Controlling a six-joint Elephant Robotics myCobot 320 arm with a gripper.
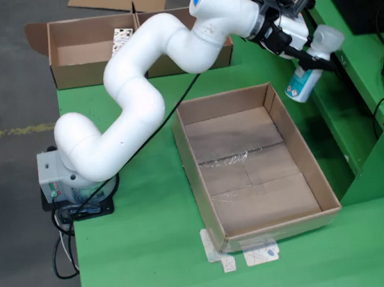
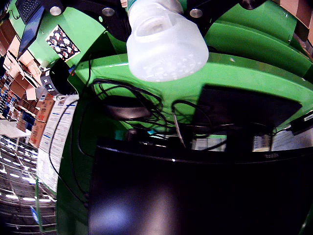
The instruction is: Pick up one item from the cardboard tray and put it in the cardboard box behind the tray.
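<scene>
Overhead view showed a white bottle (image 1: 303,83) with a blue-printed label hanging from the gripper (image 1: 306,66), tilted, its base lowest and angled away from the wrist. The gripper's black fingers were closed on the bottle's upper part, so the bottle was held clear of every surface, above the green table (image 1: 150,260) just beyond the right far corner of the cardboard tray (image 1: 196,178) as that view showed it. The tray lay below and to the left of the gripper, its floor bare brown cardboard with a strip of clear tape across the middle. The cardboard box (image 1: 75,74) stood farther left of the gripper, at the table's far edge, with the white arm (image 1: 138,101) curving over it; a patterned item showed inside, partly hidden by the arm.

From the view that rode on the gripper, the bottle (image 2: 166,44) filled the top centre as a translucent white rounded shape between dark gripper parts. Beyond it lay green framework (image 2: 254,73), a tangle of black cables (image 2: 142,107) and a dark monitor (image 2: 195,196).
</scene>
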